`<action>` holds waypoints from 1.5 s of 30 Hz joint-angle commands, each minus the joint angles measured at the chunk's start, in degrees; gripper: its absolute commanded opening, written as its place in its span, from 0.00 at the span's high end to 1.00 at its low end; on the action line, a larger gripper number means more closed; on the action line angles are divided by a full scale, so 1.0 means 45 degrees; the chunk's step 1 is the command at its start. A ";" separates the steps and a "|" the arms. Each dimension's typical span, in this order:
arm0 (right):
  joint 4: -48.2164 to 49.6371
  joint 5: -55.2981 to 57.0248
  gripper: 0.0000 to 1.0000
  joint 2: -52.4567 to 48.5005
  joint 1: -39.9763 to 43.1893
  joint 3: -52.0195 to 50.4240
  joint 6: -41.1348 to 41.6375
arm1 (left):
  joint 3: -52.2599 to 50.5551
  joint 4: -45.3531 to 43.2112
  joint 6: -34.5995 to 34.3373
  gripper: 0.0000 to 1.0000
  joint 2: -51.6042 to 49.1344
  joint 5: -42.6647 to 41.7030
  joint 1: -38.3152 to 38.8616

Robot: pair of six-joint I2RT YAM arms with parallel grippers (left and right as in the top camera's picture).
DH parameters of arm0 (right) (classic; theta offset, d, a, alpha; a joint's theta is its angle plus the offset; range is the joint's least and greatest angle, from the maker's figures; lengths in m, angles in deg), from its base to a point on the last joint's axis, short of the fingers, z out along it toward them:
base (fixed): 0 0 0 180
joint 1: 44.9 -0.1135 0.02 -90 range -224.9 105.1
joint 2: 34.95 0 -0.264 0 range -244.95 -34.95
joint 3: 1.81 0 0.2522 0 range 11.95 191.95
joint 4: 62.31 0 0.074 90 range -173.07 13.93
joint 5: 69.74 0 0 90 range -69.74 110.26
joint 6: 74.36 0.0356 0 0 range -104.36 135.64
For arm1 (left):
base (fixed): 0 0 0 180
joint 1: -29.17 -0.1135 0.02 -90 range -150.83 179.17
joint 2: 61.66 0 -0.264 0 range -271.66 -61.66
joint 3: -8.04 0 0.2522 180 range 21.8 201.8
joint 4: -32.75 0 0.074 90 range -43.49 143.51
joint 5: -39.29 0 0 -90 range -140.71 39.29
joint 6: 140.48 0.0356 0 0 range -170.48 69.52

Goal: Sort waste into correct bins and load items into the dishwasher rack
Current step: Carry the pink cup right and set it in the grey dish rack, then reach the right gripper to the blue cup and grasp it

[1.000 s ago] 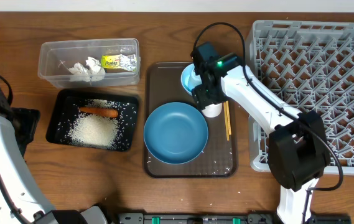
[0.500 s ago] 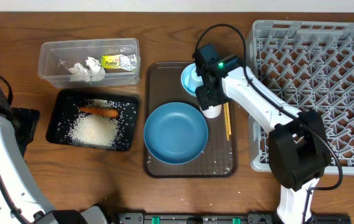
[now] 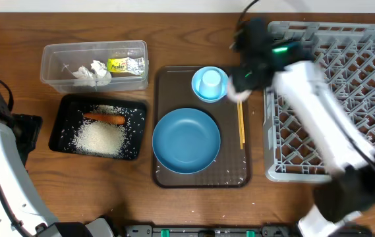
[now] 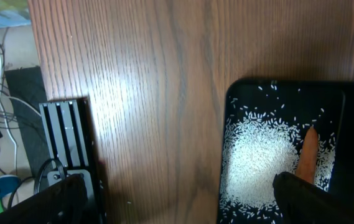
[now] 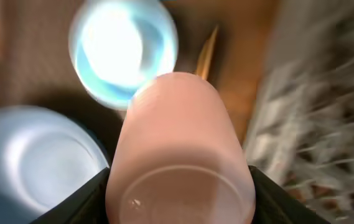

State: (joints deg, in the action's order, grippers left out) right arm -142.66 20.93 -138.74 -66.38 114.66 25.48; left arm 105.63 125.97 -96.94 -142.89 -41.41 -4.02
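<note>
Clearly, the right fingers point(image 5: 89, 202) are clamped on the pinkish cup point(image 5: 178, 143), one on each side. They hold it over the upper right corner of the brown tray point(image 3: 164, 172), close to the grey rack point(image 3: 345, 79). That arm is blurred in the overhead view. On the brown tray sit the big blue dish point(image 3: 186, 140), the small bowl point(image 3: 196, 91) with the light-blue cup point(image 3: 211, 81) standing in it, and the chopsticks point(image 3: 241, 128) along the right edge. The left fingers point(image 4: 49, 205) are spread wide with nothing between them, above the tabletop point(image 4: 145, 93) beside the black tray point(image 3: 65, 115), which holds rice point(image 3: 98, 138) and the carrot point(image 3: 105, 118). The clear box point(image 3: 58, 66) holds the tissue point(image 3: 89, 72) and the wrapper point(image 3: 126, 65).
</note>
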 commanded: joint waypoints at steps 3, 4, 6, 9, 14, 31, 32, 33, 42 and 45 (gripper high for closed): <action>-0.0287 -0.1462 0.41 0.2288 0.2662 0.1632 -0.0495 | 0.0015 0.0044 0.0083 0.02 -0.0049 0.0073 -0.0053; -0.0287 -0.1511 0.42 0.2516 0.3274 0.1763 -0.0495 | 0.0015 0.0044 0.0083 0.02 -0.0049 0.0073 -0.0053; -0.0248 -0.1418 0.42 0.2846 0.4503 0.1846 -0.0573 | 0.0010 0.0044 0.0083 0.02 -0.0049 0.0073 -0.0053; -0.0257 -0.1753 0.41 0.2909 0.6567 0.1836 -0.1049 | 0.0010 0.0044 0.0083 0.02 -0.0049 0.0073 -0.0053; -0.0097 -0.2463 0.45 0.2200 0.9292 0.1787 -0.1341 | 0.0010 0.0044 0.0083 0.02 -0.0049 0.0073 -0.0053; 0.0170 -0.0194 0.36 -0.2176 1.2250 0.1787 -0.1404 | 0.0010 0.0044 0.0083 0.02 -0.0049 0.0073 -0.0053; 0.0170 -0.0204 0.36 -0.2186 1.2342 0.1787 -0.1399 | 0.0010 0.0044 0.0083 0.02 -0.0049 0.0073 -0.0053; 0.0180 -0.0204 0.32 -0.2186 1.2390 0.1787 -0.1404 | 0.0010 0.0044 0.0083 0.02 -0.0049 0.0073 -0.0053; -0.0126 -0.0962 0.03 -0.2084 1.2410 0.1831 -0.1394 | 0.0010 0.0044 0.0083 0.02 -0.0049 0.0073 -0.0053; -0.0311 -0.2788 0.03 -0.1671 1.2347 0.2059 -0.1394 | 0.0010 0.0044 0.0083 0.02 -0.0049 0.0073 -0.0053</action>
State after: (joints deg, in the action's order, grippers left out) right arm -143.62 15.82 -149.38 -10.40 122.51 19.45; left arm 105.63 125.97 -96.94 -142.89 -41.39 -4.02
